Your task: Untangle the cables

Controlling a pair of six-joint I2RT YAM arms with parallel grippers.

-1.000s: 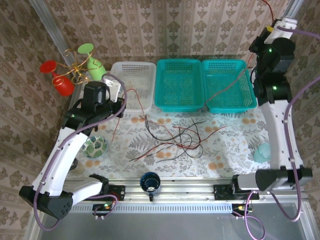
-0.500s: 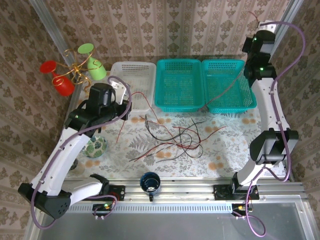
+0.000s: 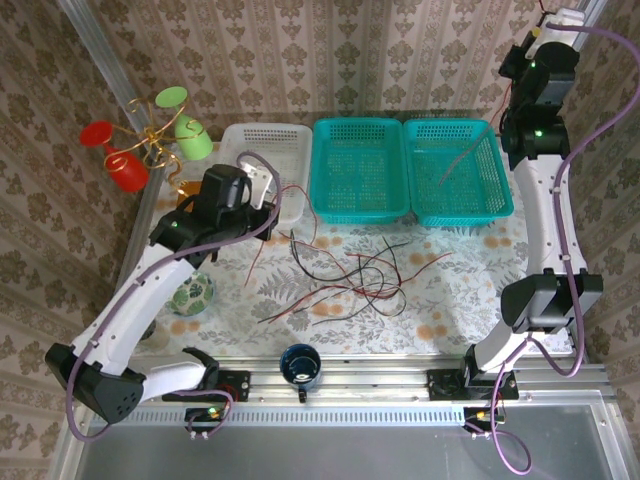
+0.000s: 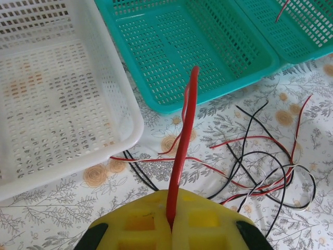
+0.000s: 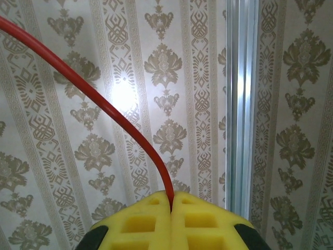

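Floral-print tablecloth [image 3: 455,300] bears thin, looping cables [image 3: 362,281] beside perforated plastic baskets [image 3: 358,214].

Left arm [image 3: 140,300], right arm [image 3: 545,210]: white tube links, black joint housings. Small green lights [image 3: 537,130] on the joints. Purple cables [image 3: 606,33] run along both arms. Left tool [image 4: 171,225], right tool [image 5: 171,207]: yellow pads with square recesses, black outer finger shells.

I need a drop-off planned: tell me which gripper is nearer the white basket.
Left. The left gripper hangs over the white basket's near right corner, shut on a red wire; the right gripper is up high past the right-hand teal basket.
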